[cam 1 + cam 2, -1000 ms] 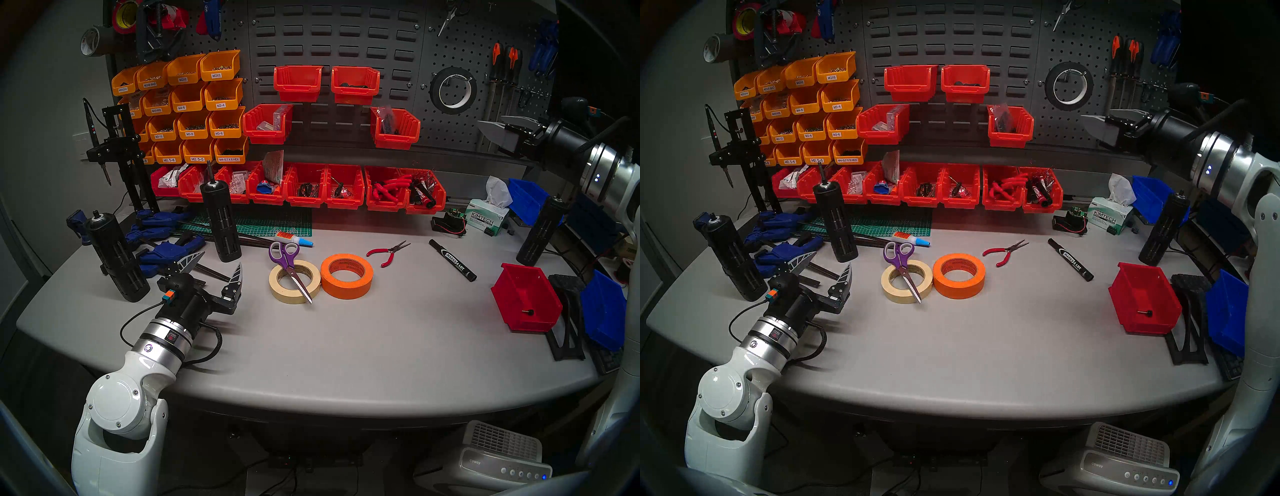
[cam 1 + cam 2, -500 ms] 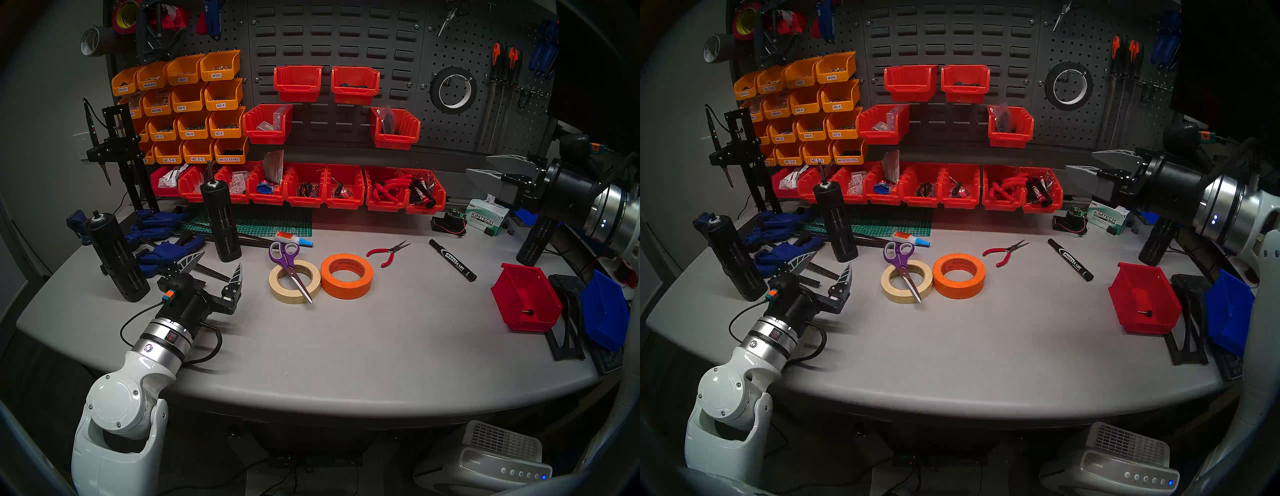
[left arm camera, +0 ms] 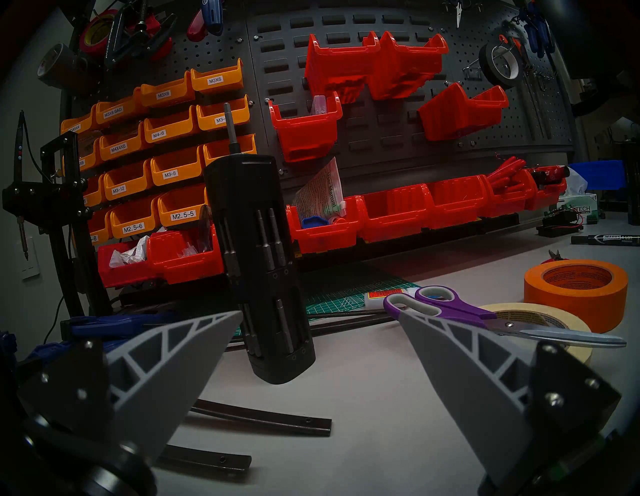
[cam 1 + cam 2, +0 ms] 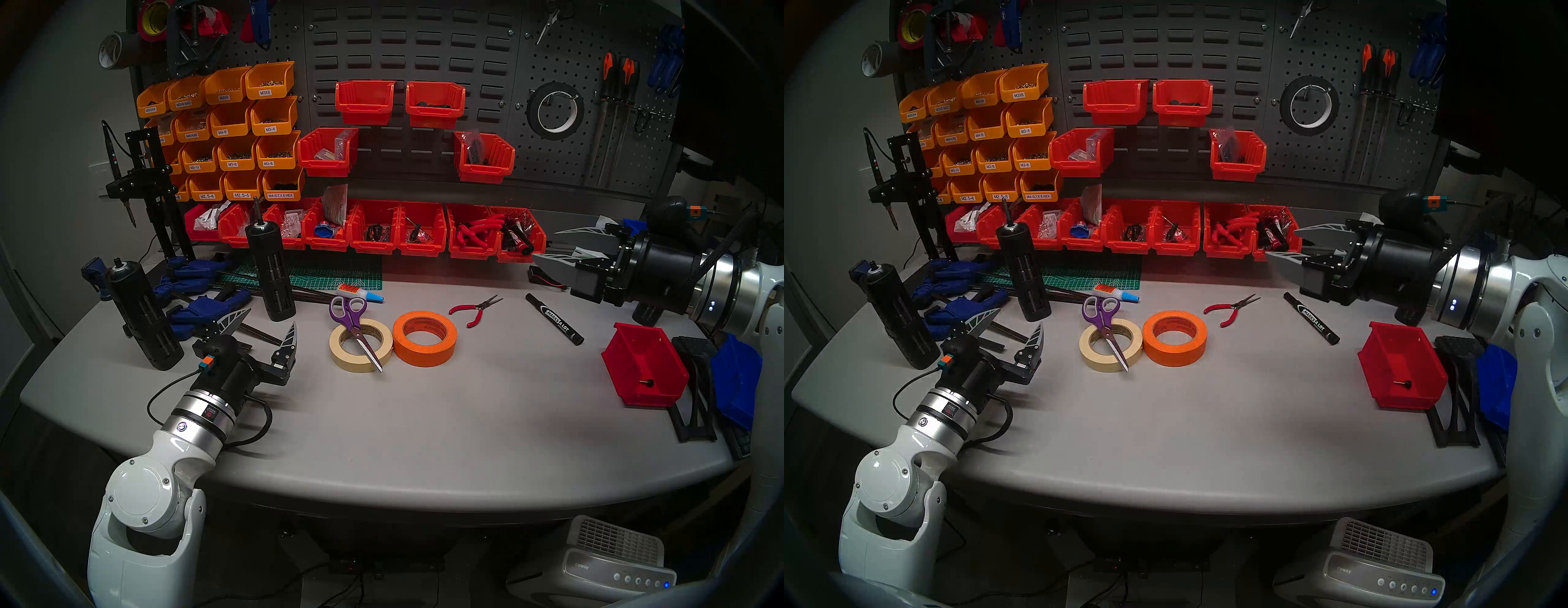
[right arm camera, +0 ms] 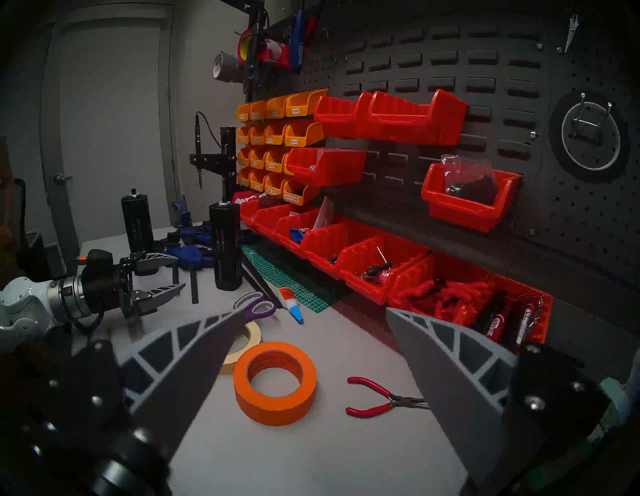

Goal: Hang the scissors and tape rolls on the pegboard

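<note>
The purple-handled scissors [image 4: 354, 329] lie across the beige tape roll [image 4: 344, 364], which lies flat mid-table and touches the orange tape roll [image 4: 424, 356] on its right. A black tape roll [image 4: 533, 111] hangs on a hook of the pegboard [image 4: 594, 161]. My left gripper [image 4: 271, 318] rests open and empty, low over the table to the left of the scissors [image 3: 450, 304]. My right gripper [image 4: 545, 244] hovers open and empty above the table's back right, pointing left, with the orange roll [image 5: 275, 398] below and ahead of it.
Red pliers [image 4: 475, 310] and a black marker [image 4: 553, 318] lie right of the orange roll. A loose red bin [image 4: 642, 365] sits at the right edge. A glue bottle [image 4: 360, 293], black bit holders [image 4: 271, 271] and blue clamps [image 4: 203, 305] crowd the left back.
My right arm has swung down and left, from in front of the pegboard to well above the table's back right. Its jaws narrowed slightly. The left arm, scissors and rolls stayed put.
</note>
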Controlling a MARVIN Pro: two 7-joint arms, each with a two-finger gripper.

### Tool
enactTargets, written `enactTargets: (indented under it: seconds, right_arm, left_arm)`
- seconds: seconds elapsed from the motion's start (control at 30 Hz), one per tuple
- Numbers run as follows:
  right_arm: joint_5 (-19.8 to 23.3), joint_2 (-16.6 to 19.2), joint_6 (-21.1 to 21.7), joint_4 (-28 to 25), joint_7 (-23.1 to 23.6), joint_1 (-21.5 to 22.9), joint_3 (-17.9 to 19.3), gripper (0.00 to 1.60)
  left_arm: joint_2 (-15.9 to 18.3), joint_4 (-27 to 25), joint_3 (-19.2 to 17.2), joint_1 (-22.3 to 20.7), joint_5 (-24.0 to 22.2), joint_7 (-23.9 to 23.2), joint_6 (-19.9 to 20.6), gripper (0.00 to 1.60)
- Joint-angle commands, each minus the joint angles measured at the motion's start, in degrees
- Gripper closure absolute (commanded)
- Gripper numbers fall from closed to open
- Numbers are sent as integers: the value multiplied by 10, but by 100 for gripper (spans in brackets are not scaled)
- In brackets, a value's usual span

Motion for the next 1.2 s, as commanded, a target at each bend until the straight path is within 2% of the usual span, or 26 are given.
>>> enactTargets:
  seconds: [0.0,0.47,0.53,0.67,0.8,0.83,1.17]
  right_arm:
    - [-4,13,11,-14,-12,10,-21,24]
    - [-36,32,20,-12,-21,8,-67,26]
    - [-30,33,35,-8,-27,19,-80,26]
    - [-40,51,37,-3,-32,27,-107,26]
    - [-40,54,46,-1,-38,38,-127,26]
    - [-41,56,50,1,-44,47,-141,27]
    - [-45,67,50,12,-66,89,-205,27]
  left_arm:
    - [0,-8,1,0,0,0,-4,0]
    - [0,-8,1,0,0,0,-4,0]
    - [0,-8,1,0,0,0,-4,0]
    - [0,-8,1,0,0,0,-4,0]
    - [0,-8,1,0,0,0,-4,0]
    - [0,-8,1,0,0,0,-4,0]
    - [0,-8,1,0,0,0,-4,0]
